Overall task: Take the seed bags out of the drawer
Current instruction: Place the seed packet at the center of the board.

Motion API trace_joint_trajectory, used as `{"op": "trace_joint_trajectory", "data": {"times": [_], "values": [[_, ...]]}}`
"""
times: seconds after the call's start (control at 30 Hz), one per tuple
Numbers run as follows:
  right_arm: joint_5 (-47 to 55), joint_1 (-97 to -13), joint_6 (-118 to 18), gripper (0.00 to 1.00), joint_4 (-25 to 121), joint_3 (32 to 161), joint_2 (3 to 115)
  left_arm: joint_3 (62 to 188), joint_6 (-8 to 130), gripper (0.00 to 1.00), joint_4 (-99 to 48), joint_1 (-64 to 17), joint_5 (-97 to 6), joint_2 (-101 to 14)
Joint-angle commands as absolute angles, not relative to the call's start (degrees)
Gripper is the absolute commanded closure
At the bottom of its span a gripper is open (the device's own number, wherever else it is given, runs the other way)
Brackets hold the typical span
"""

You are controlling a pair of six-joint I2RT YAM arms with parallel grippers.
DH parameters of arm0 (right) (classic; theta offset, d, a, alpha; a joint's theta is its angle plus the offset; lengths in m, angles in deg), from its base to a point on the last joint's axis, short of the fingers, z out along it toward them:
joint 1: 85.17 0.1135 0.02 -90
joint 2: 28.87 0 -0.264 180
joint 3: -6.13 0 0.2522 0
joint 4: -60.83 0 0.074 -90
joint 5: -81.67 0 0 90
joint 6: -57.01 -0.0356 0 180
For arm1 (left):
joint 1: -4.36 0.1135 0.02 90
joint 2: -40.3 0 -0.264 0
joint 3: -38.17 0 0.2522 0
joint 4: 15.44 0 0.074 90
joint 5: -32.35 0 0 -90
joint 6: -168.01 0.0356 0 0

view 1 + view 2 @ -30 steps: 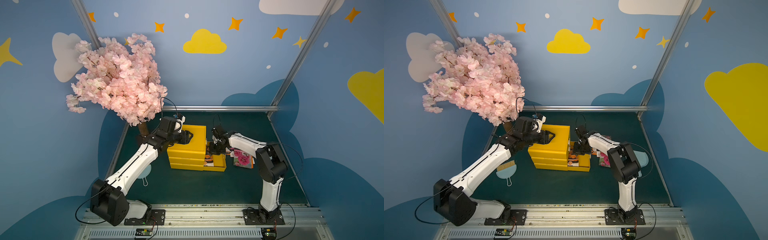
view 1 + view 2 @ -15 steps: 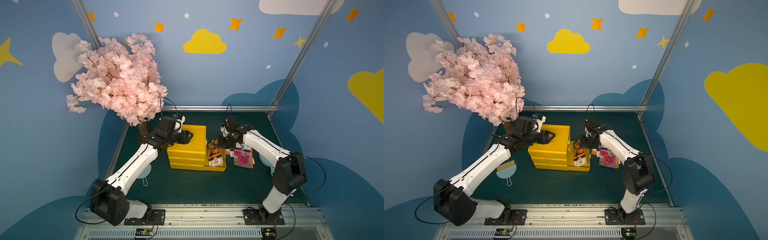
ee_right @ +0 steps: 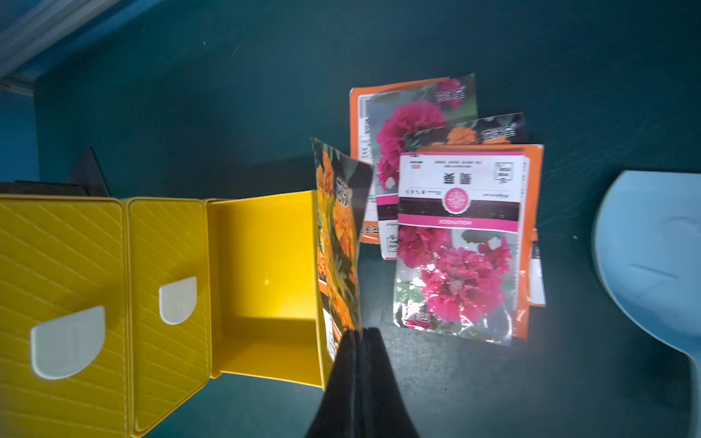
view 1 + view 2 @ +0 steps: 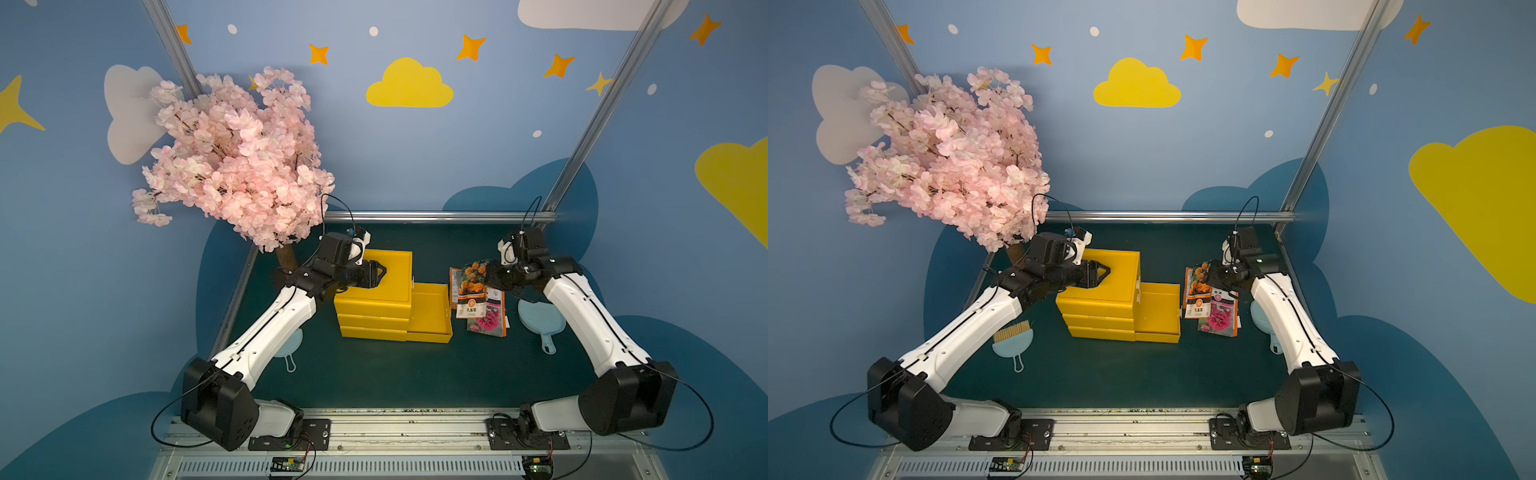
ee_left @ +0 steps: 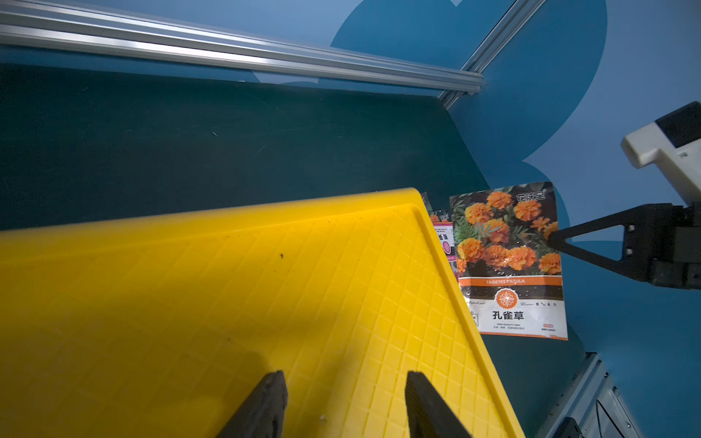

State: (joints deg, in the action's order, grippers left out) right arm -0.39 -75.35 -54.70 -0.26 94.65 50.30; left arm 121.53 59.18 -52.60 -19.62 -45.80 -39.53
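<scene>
The right gripper [image 3: 359, 337] is pressed together on one edge of the orange-flower packet [image 4: 471, 286], holding it upright in the air just right of the open drawer [image 4: 430, 309]. This drawer, the lowest of the yellow cabinet [image 4: 395, 278], is pulled out to the right and shows its bare floor. The pink-flower packet [image 4: 490, 322] lies flat on the green mat [image 4: 374, 374] further right, on top of a small pile of other packets. The left gripper [image 4: 376, 274] sits over the cabinet top with its fingers [image 5: 265, 402] apart, gripping nothing.
</scene>
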Motion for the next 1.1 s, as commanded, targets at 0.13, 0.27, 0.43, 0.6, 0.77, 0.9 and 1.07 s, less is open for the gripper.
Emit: {"op": "trace_joint_trajectory", "data": {"times": [0.13, 0.27, 0.43, 0.6, 0.77, 0.9, 1.07], "values": [[4.57, -83.32, -53.09, 1.0, 4.65, 88.89, 49.27, 118.74, 58.33, 0.44, -69.79, -19.36, -46.67, -44.6], [9.55, -85.98, -52.27, 1.0, 4.72, 88.13, 53.83, 119.18, 58.55, 0.44, -70.13, -19.3, -46.75, -44.95], [12.16, -87.53, -48.71, 1.0, 4.3, 88.34, 60.54, 119.34, 58.59, 0.44, -70.4, -19.35, -46.84, -44.87], [6.01, -87.43, -48.7, 1.0, 4.53, 87.9, 63.62, 119.25, 58.6, 0.44, -70.59, -19.37, -47.02, -44.63], [-0.51, -87.3, -48.59, 1.0, 3.72, 88.69, 65.39, 119.43, 58.5, 0.44, -70.57, -19.37, -46.67, -45.03], [-4.65, -86.68, -48.85, 0.76, 3.34, 89.22, 66.58, 119.35, 58.46, 0.44, -70.51, -19.37, -46.59, -45.31], [-7.51, -84.81, -48.93, 0.63, 2.73, 89.81, 66.14, 118.75, 58.43, 0.44, -70.42, -19.45, -46.75, -45.23]]}}
